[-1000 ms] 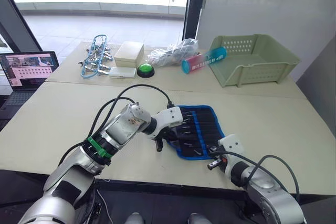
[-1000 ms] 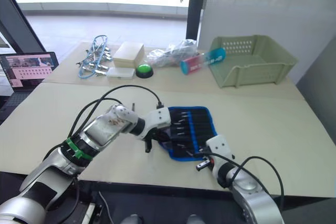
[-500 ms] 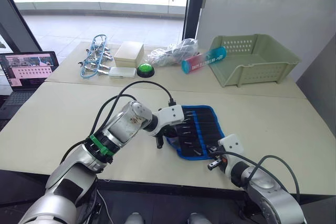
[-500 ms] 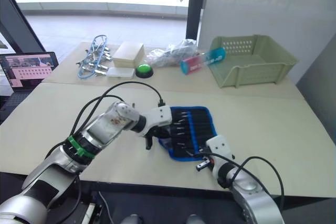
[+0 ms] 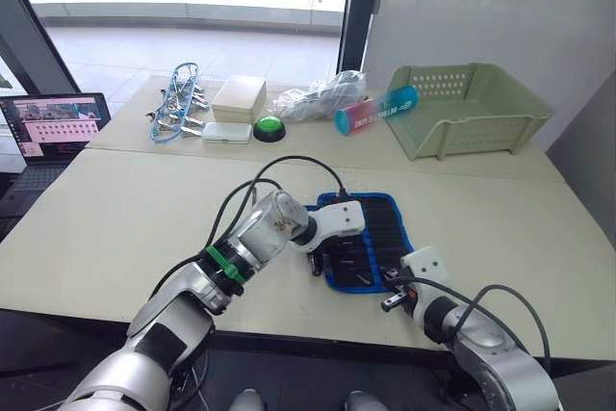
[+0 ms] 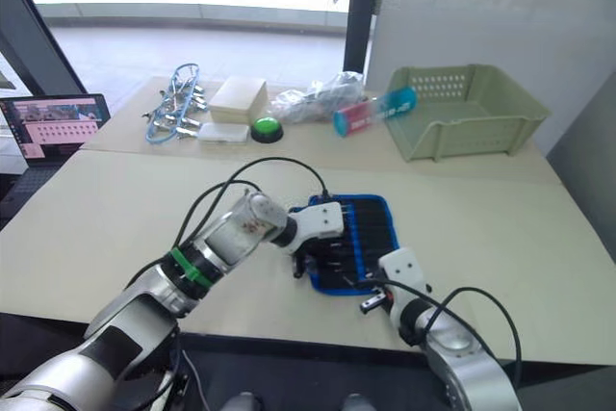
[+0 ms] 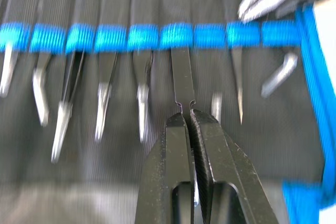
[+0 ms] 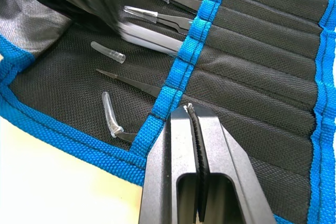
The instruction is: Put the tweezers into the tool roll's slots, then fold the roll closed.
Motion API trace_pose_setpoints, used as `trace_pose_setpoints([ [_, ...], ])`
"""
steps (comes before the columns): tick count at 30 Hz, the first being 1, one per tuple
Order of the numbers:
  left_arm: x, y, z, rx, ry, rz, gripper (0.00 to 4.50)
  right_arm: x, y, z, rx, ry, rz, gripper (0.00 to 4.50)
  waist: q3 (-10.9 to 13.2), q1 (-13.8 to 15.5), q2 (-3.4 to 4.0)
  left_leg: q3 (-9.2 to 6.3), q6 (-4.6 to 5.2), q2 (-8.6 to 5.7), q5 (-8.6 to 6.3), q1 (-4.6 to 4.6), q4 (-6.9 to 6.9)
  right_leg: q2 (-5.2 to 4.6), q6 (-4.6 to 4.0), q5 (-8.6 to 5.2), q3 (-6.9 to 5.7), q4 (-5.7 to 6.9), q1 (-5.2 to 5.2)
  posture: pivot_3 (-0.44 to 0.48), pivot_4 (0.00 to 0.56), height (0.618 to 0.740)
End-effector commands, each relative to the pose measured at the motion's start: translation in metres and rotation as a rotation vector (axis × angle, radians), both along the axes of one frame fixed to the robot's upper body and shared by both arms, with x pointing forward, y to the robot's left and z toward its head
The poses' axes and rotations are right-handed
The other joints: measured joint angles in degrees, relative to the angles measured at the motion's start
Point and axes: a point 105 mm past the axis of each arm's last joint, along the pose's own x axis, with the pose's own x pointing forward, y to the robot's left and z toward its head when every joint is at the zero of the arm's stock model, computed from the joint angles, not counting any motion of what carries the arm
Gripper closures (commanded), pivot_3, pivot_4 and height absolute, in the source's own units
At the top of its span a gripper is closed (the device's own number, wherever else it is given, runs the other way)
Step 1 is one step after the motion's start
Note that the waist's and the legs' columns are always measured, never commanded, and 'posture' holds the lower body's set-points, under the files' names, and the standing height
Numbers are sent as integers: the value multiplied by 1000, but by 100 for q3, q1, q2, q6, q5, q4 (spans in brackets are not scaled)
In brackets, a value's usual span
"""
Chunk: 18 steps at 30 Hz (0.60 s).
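The tool roll [image 5: 387, 228] lies open on the near table, black with blue edging. Across its inner face runs a blue band over the slots [image 7: 110, 38], and several tweezers [image 7: 67, 95] sit in them with their tips exposed. My left gripper [image 7: 186, 114] is over the roll's left part, shut on the end of one black pair of tweezers [image 7: 182, 77] that stands in a slot. My right gripper [image 8: 188, 109] is shut, its tips resting on the roll's near right part beside the blue band; in the left eye view the right gripper [image 5: 390, 300] sits at the roll's near right corner.
On the far table stand a green basket [image 5: 467, 108], a pink-and-blue tube [image 5: 373, 110], a plastic bag [image 5: 318, 98], a green button [image 5: 268, 127], a white box [image 5: 237, 98] and a bundle of blue clamps [image 5: 173, 108]. A laptop [image 5: 53, 127] sits at the far left.
My left gripper has moved right, from the roll's left edge to over its inner face. The right arm has stayed where it was.
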Motion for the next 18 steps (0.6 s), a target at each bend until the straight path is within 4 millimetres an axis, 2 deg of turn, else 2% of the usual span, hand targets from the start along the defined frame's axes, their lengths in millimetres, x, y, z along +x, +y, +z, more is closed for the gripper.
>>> trace_pose_setpoints([
  [1,-3,-11,7,-11,-25,-59,4441,-15,-4,-35,-28,185,-20,4500,0,-1,1,-2,1,0,0,0,-1,0,0,0,0,0,0,0,150,740],
  [12,12,-46,-4,-68,-79,-74,4441,-30,4,-44,-15,263,17,4500,-1,79,0,-6,3,-4,-2,-4,4,0,0,-1,0,-5,6,0,150,740],
  [18,14,-45,-9,-81,-56,-61,4441,-36,3,-50,-24,306,0,4500,-10,135,-8,-9,3,-6,-2,6,11,0,1,-1,0,-6,22,0,150,740],
])
